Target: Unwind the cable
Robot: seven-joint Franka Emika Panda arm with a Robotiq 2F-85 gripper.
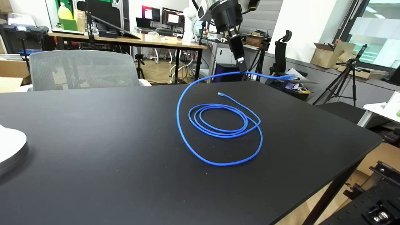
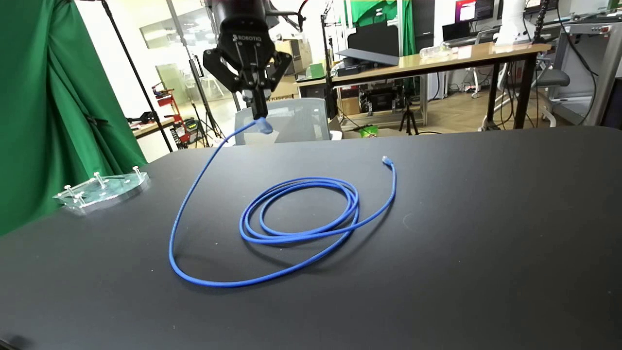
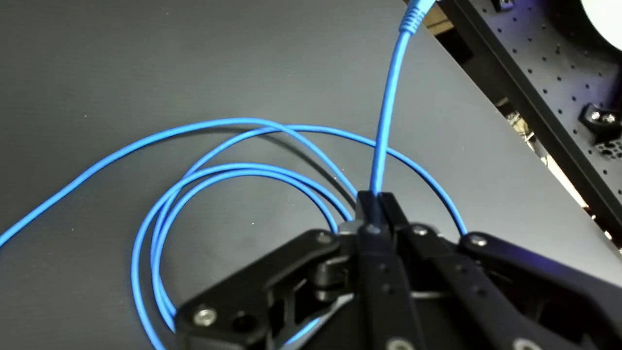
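The bright blue cable point(image 1: 218, 164) lies in round loops on the black table; it also shows in an exterior view point(image 2: 228, 284) and the wrist view point(image 3: 233, 121). My gripper point(image 1: 243, 70) is shut on the cable near one end and holds that end above the table. It also shows in an exterior view point(image 2: 260, 115) and the wrist view point(image 3: 373, 197). The held end's plug point(image 1: 289, 77) sticks out past the fingertips. A long strand runs from the fingers down to the coil. The free plug point(image 2: 387, 161) lies away from the coil, toward the table's far side.
The black table point(image 1: 93, 156) has edges at the far side and one side. A clear plate with white pegs point(image 2: 104, 191) stands on it. A white rounded object point(image 1: 12, 145) stands at the picture's left edge. A grey chair point(image 1: 84, 70) is behind. A perforated metal base point(image 3: 539, 63) borders the table.
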